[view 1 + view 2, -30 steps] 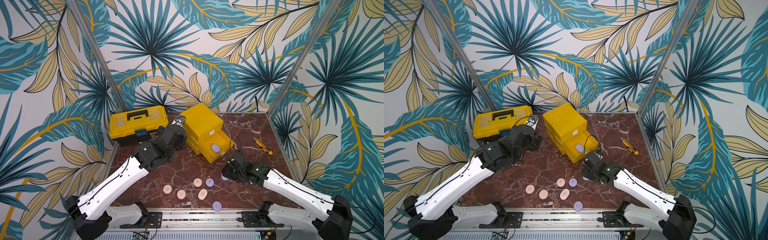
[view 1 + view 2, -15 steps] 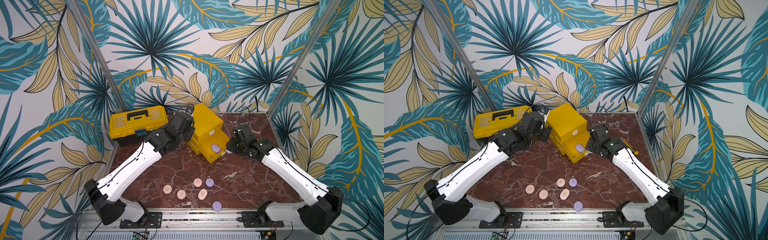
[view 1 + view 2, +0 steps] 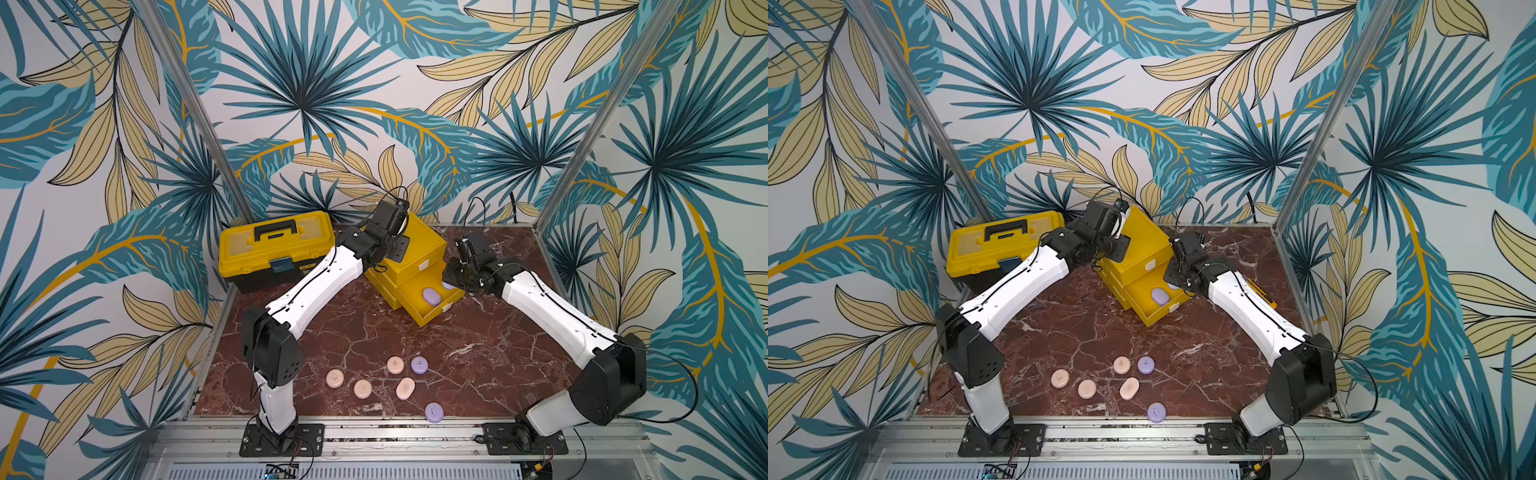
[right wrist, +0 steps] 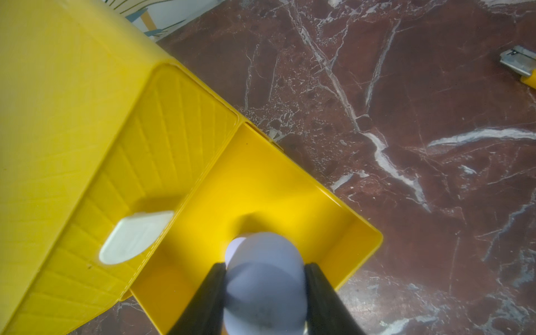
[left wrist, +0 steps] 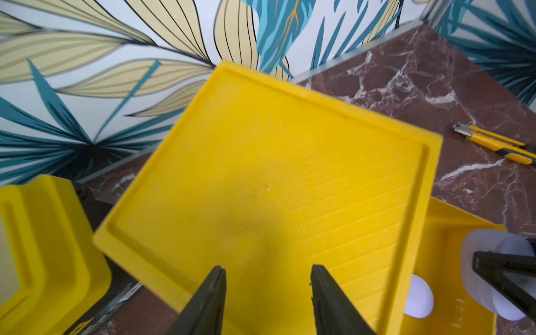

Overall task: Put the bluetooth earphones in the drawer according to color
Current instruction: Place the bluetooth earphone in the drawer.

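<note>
My right gripper [image 4: 265, 265] is shut on a lilac earphone [image 4: 265, 287] and holds it over the open drawer [image 4: 362, 232] of the yellow chest [image 3: 415, 245]. In both top views that held earphone [image 3: 448, 286] shows just under the gripper, and another lilac earphone [image 3: 432, 297] [image 3: 1160, 296] lies in the drawer. My left gripper [image 5: 268, 269] hangs open above the chest's top [image 5: 275, 174], with nothing between its fingers. Near the front of the table lie several pink earphones [image 3: 362, 388] and two lilac ones [image 3: 419, 365] [image 3: 434, 412].
A yellow toolbox [image 3: 276, 245] with a black handle stands at the back left, close to the chest. A yellow-black utility knife [image 5: 493, 142] lies on the marble to the right of the chest. The drawer above the open one is closed, showing its white tab [image 4: 136, 235].
The right arm has carried the lilac earphone from nearer the front of the table up to the open drawer. The left arm has swung over the chest's top and its jaws have narrowed.
</note>
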You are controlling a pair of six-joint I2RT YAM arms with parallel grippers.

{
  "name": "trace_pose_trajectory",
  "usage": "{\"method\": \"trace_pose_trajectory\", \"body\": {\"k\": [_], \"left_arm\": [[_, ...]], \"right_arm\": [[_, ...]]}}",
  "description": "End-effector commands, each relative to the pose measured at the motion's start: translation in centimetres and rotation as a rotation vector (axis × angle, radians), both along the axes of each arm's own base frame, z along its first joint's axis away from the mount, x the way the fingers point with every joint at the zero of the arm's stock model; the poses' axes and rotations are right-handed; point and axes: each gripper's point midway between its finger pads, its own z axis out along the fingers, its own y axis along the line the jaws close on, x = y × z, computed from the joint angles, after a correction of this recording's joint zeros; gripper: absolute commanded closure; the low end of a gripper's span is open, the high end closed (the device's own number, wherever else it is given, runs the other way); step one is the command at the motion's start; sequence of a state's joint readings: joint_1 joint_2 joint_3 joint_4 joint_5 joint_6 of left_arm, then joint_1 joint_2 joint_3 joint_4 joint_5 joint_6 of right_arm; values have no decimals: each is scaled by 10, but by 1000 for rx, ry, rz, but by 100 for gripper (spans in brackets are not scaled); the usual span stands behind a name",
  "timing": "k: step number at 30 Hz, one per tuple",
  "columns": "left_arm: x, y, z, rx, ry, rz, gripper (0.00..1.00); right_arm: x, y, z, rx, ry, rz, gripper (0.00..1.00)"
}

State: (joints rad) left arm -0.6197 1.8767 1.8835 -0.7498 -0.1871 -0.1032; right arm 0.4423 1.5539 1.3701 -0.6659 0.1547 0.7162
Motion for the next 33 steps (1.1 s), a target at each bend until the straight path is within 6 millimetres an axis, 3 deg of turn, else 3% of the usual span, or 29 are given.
{"method": "trace_pose_trajectory", "body": {"k": [1, 9, 15, 25, 33], "left_arm": [[5, -5, 22, -65, -27, -8, 49], [10, -10, 6, -51, 11, -17, 51], [14, -14, -1, -42, 26, -23, 51], [14, -14, -6, -29, 32, -33, 51], [14, -15, -6, -33, 31, -34, 51]], "right_arm": [[10, 4, -5, -5, 2, 20, 73], [15, 5, -29, -25, 54, 22, 73], [3, -3, -39, -46, 84, 22, 73], [-16, -16, -41, -66, 102, 16, 74], [-3, -12, -39, -71, 95, 21, 74]]}}
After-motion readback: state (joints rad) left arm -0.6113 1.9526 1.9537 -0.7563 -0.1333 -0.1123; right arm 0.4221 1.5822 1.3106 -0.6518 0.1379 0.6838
